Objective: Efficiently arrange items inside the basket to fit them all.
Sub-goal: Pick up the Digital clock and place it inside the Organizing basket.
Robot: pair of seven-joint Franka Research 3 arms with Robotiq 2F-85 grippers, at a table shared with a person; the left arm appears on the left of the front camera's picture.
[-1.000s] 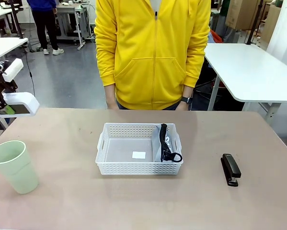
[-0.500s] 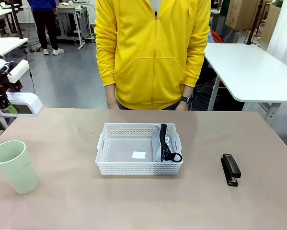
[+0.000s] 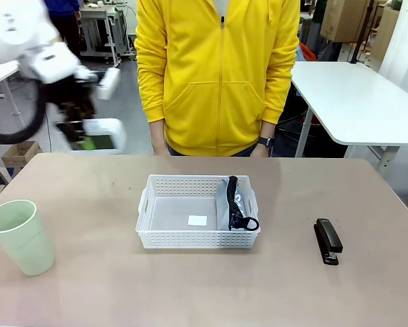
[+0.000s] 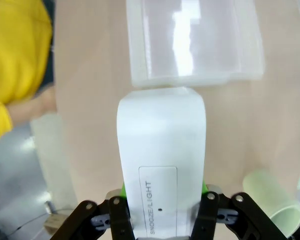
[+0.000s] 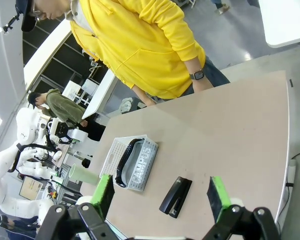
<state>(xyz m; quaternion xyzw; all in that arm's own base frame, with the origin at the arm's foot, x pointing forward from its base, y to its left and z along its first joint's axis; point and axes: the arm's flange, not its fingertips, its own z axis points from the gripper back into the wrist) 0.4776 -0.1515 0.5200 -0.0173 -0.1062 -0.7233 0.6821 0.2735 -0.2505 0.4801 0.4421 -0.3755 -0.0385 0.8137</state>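
Over the table's far-left edge, your left gripper (image 3: 77, 133) clamps the white screen device (image 3: 103, 138); its wrist view adds the "SNOOZE/LIGHT" print. Your right gripper (image 5: 162, 196) gapes empty, its view catching the basket (image 5: 145, 167), with 1 pouch (image 5: 131, 162) standing along an edge, and the stapler (image 5: 176, 196) beside it.

The table (image 3: 122, 286) is being lit evenly from overhead, faint shadows being cast just beside the basket (image 3: 197, 238). Up-left of the basket, the left arm (image 3: 50, 58) is being smeared by motion blur. In the left wrist view the basket is being blurred and washed out.
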